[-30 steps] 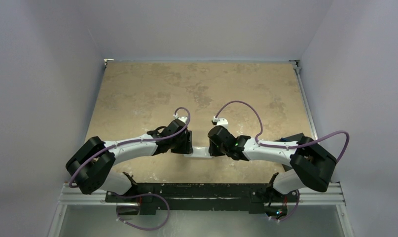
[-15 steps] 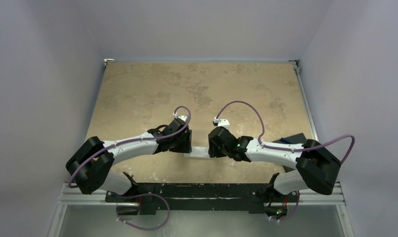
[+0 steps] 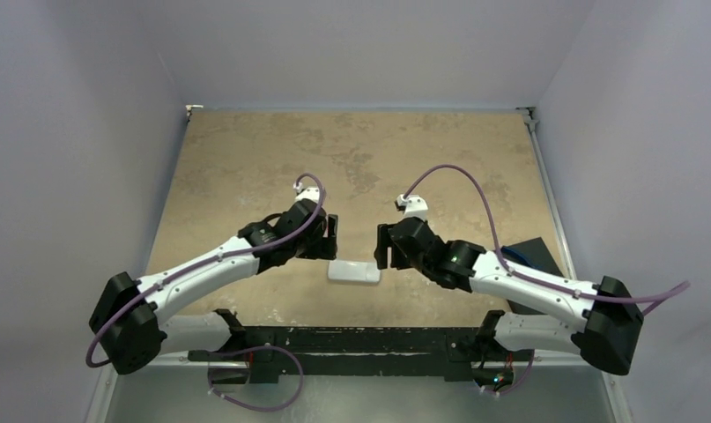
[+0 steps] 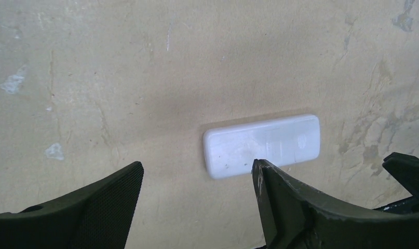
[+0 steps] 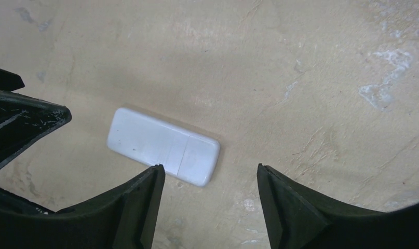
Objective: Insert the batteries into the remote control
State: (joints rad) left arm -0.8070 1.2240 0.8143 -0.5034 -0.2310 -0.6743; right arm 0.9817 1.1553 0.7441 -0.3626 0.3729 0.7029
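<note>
The remote control (image 3: 354, 271) lies plain back up on the surface (image 3: 351, 150), near its 6 o'clock edge, between 2 arms. The left hand (image 3: 328, 238) hovers at the remote's 11 o'clock and the right hand (image 3: 382, 247) at its 1 o'clock, both released and grasping nothing. No batteries show. The step looks like a retreat: each hand should rise straight clear without nudging the remote. 0.5 seconds earlier both hands sat at the remote's ends; now they have drawn away.

Bare table (image 3: 351, 159) surrounds the remote control (image 3: 354, 271); left gripper (image 4: 198, 167) and right gripper (image 5: 210, 170) flank it.
</note>
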